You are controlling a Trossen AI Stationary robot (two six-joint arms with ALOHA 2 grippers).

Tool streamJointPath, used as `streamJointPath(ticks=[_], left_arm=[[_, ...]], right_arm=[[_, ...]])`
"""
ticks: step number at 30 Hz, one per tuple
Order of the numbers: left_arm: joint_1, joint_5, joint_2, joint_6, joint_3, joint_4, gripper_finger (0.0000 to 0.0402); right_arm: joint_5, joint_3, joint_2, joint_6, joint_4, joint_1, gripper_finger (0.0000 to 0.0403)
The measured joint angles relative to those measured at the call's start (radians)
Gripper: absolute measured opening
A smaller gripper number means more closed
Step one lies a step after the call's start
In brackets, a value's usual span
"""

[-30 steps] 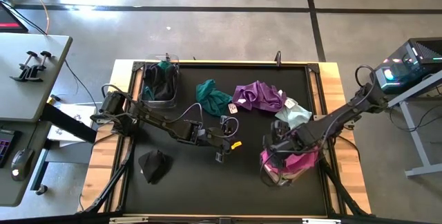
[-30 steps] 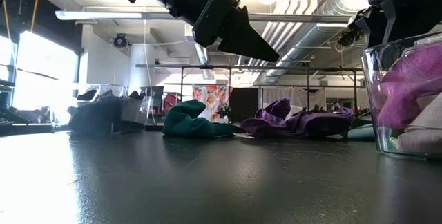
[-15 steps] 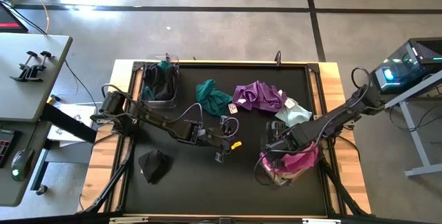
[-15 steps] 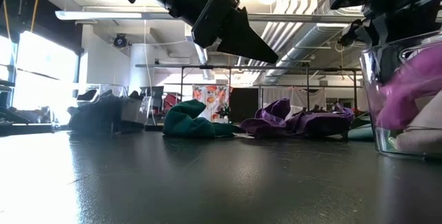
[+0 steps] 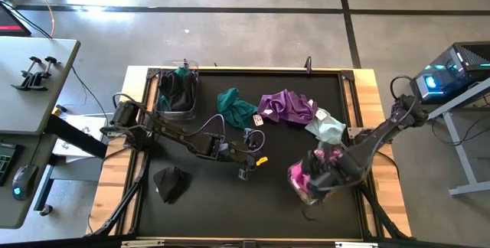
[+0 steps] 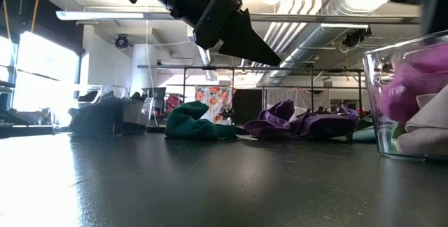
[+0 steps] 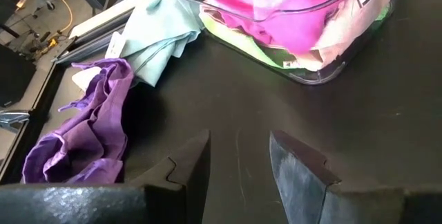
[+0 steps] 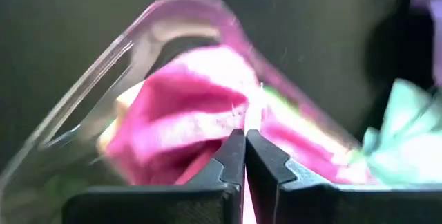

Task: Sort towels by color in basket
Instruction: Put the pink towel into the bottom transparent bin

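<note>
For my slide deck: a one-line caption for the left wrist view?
Open left gripper hovers over the dark table, facing purple towel and clear basket.

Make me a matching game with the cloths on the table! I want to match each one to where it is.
Things:
1. magenta towel
2. black towel
3. teal towel
4. mint towel

Places:
A. alone near the table's front left
B. in the clear basket on the right
C. beside the purple towel, on its left
D. between the purple towel and the right basket

Pairs: 1-B, 2-A, 3-C, 4-D
</note>
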Motion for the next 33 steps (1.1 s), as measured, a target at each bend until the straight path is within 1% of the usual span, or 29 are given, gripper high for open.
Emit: streamJointPath(ticks=[5,8,11,13,16,19,22,25,29,31,33], left_arm=[[0.0,0.0,0.0,0.0,0.0,0.0,0.0136],[0.0,0.0,0.0,0.0,0.0,0.002,0.0136],[0.0,0.0,0.0,0.0,0.0,0.008,0.0136],[0.0,0.0,0.0,0.0,0.0,0.01,0.0136],[0.0,0.0,0.0,0.0,0.0,0.01,0.0136],[0.0,0.0,0.0,0.0,0.0,0.01,0.0136],[0.0,0.0,0.0,0.0,0.0,0.01,0.0136],[0.0,0.0,0.0,0.0,0.0,0.01,0.0136],[0.0,0.0,0.0,-0.001,0.0,0.009,0.0136],[0.0,0.0,0.0,-0.001,0.0,0.009,0.0136],[0.0,0.0,0.0,-0.001,0.0,0.008,0.0136]], right_arm=[[-0.008,0.006,0.0,0.224,-0.043,0.107,0.0002],[-0.008,-0.011,0.0,0.317,-0.019,0.139,0.0002],[-0.007,-0.062,0.0,0.338,0.066,0.148,0.0002],[-0.007,-0.111,0.0,0.317,0.143,0.145,0.0002],[-0.006,-0.199,0.0,0.288,0.273,0.128,0.0002],[0.006,-0.273,0.0,0.315,0.36,0.099,0.0009],[-0.036,-0.292,0.0,0.321,0.37,0.071,0.0035],[-0.056,-0.271,-0.005,0.297,0.354,0.054,0.0079],[-0.064,-0.191,-0.038,0.262,0.306,0.053,0.014],[-0.082,-0.14,-0.048,0.282,0.252,0.064,0.016],[-0.079,-0.082,-0.054,0.33,0.167,0.081,0.0169]])
